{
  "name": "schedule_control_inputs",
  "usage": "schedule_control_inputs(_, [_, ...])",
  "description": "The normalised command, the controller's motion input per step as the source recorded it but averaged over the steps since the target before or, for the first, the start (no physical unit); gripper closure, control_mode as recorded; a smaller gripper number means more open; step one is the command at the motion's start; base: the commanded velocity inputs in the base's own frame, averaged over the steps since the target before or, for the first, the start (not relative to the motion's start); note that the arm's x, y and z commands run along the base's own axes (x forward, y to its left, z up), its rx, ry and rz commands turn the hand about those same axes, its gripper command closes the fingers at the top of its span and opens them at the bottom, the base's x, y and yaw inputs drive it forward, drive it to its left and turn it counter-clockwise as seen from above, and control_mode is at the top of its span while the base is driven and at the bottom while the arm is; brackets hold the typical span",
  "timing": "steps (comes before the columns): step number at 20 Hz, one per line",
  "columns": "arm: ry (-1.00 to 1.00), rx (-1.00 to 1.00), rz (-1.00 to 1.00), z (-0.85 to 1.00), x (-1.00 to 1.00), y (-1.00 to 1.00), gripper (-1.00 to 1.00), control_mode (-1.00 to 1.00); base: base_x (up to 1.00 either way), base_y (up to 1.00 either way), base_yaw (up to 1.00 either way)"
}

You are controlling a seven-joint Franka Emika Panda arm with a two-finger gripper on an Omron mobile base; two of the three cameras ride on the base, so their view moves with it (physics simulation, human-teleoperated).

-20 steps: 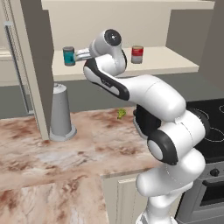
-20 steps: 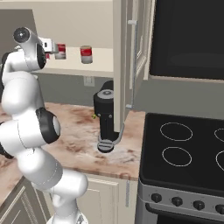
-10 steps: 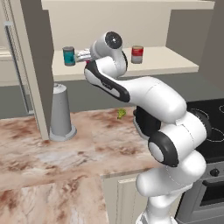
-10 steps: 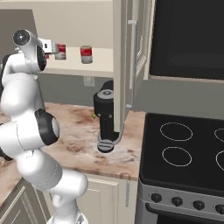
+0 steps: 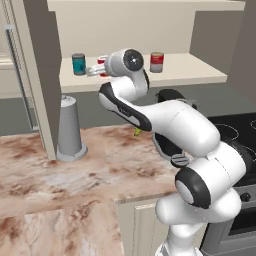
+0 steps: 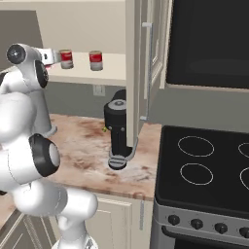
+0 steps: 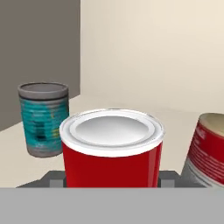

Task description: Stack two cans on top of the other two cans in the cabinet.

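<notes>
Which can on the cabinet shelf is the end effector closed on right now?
The all-red can with the pale rim, sitting between the end effector fingers. The teal can stands apart to one side, a red-and-silver can to the other.

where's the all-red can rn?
On the cabinet shelf, clamped in the gripper: the all-red can sits between the teal can and a red-and-silver can.

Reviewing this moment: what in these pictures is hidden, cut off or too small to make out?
- all-red can: base cut by the hand view's bottom edge; left base view, mostly behind the wrist.
- red-and-silver can: cut by the hand view's right edge.
- gripper: too small in the left base view to see jaws.
- Can labels: too small, right base view.
</notes>
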Motion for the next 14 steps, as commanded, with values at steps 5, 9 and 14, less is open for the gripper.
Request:
schedule_control_inputs(5, [-0.03, 0.01, -0.03, 0.27, -0.49, 0.05, 1.0, -1.0, 0.0, 0.0, 0.0])
schedule_control_inputs(9, [0.0, 0.02, -0.07, 0.37, -0.46, -0.07, 1.0, -1.0, 0.0, 0.0, 0.0])
schedule_control_inputs(14, [0.02, 0.01, -0.08, 0.47, -0.39, -0.2, 1.0, -1.0, 0.0, 0.0, 0.0])
